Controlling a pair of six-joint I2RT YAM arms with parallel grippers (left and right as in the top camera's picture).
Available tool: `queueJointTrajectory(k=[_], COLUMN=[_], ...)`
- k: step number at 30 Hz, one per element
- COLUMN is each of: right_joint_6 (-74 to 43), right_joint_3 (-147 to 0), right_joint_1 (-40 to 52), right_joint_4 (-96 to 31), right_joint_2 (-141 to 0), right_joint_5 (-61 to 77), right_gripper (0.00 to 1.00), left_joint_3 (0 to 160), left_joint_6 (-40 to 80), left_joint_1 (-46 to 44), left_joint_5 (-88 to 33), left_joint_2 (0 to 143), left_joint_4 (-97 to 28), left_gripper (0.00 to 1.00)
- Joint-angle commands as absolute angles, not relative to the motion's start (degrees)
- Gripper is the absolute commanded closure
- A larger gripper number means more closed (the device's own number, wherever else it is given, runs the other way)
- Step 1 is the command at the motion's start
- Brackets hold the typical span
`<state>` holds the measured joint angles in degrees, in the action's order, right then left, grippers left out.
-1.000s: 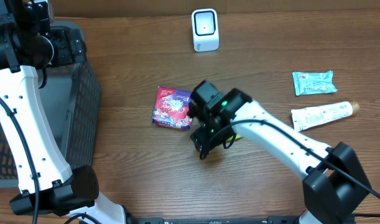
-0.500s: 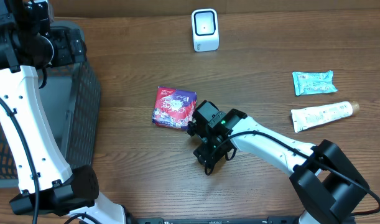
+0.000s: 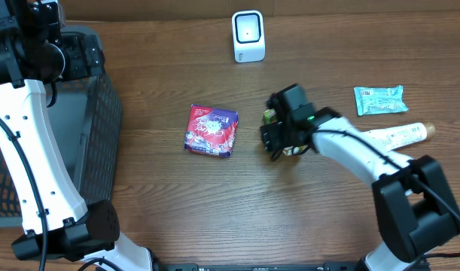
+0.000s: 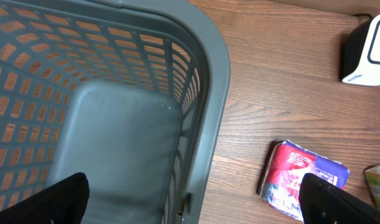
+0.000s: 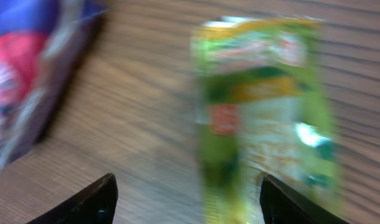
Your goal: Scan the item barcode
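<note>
A green snack packet [image 5: 264, 112] lies flat on the wooden table, blurred in the right wrist view. My right gripper [image 5: 190, 208] hovers just above it, open, with its right fingertip [image 5: 289, 202] over the packet's lower end. In the overhead view my right gripper [image 3: 284, 134] covers most of the green packet [image 3: 270, 116]. A red and purple packet [image 3: 211, 130] lies to its left. The white barcode scanner [image 3: 248, 35] stands at the back. My left gripper [image 4: 199, 208] is open above the grey basket [image 4: 208, 93].
The grey mesh basket [image 3: 94, 113] fills the left side of the table. A teal packet [image 3: 379, 98] and a white tube [image 3: 389, 138] lie at the right. The red and purple packet [image 4: 305, 177] sits just right of the basket's rim.
My right arm has swung from the front edge of the red and purple packet to the right and back, over the green packet. The left arm has not moved.
</note>
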<state>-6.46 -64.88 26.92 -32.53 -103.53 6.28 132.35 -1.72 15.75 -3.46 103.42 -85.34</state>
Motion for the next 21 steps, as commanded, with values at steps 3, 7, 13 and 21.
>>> queueJointTrajectory(k=[3, 7, 13, 21], right_joint_6=[-8.36, -8.99, 2.42, 3.33], right_joint_3=[-71.96, -77.54, -77.76, -76.05], right_joint_1=[24.25, 24.23, 24.23, 27.7], right_joint_4=[-37.76, -45.28, -52.05, -53.91], right_joint_2=[-101.47, -98.76, -99.24, -106.3], right_joint_5=[12.64, 6.15, -4.19, -8.38], right_gripper=[0.29, 0.25, 0.22, 0.2], left_joint_3=[132.49, 132.49, 132.49, 132.49], left_joint_6=[-2.59, -2.59, -2.59, -2.59], left_joint_1=[15.35, 15.35, 15.35, 15.35], left_joint_5=[-3.92, -3.9, -3.9, -3.9], left_joint_2=[103.09, 103.07, 103.07, 103.07], left_joint_4=[-85.25, -85.25, -85.25, -85.25], left_gripper=[0.0, 0.0, 0.01, 0.01])
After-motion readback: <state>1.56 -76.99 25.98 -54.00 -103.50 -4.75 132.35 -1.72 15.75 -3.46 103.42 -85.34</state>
